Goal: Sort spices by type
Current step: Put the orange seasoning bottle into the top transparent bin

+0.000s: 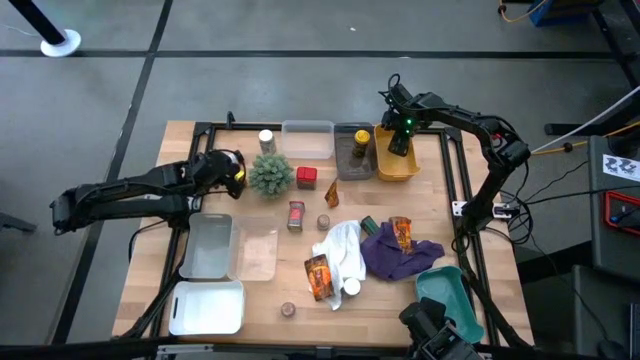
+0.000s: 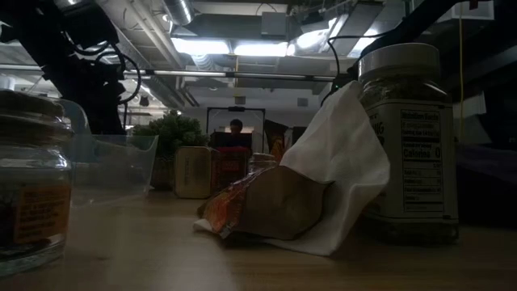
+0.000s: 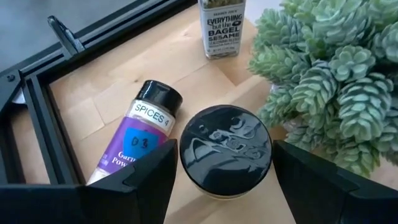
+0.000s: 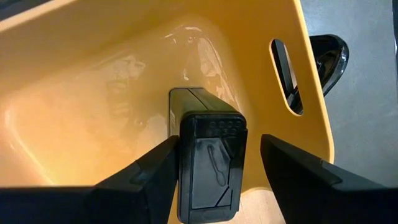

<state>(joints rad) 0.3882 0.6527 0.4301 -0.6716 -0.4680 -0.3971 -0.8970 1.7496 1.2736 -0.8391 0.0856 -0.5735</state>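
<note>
On the wooden table (image 1: 270,290), both end effectors spread: left (image 3: 217,168) around a black-lidded jar (image 3: 225,151), right (image 4: 211,165) around a black-capped tin (image 4: 208,158).

Left wrist view: clear jar (image 3: 222,28) label reads "EVERYTHING but the BAGEL SESAME", small line above it too tiny to read. Lying purple jar (image 3: 135,142) has a white band reading "SPICES", handwritten "D3" on the blue patch, below it "Gar… Pow…", cut off. Low view: big jar (image 2: 408,137) at right shows a nutrition panel, only "Calories 0" legible, plus "…ING" on the label edge. Other labels unreadable.
</note>
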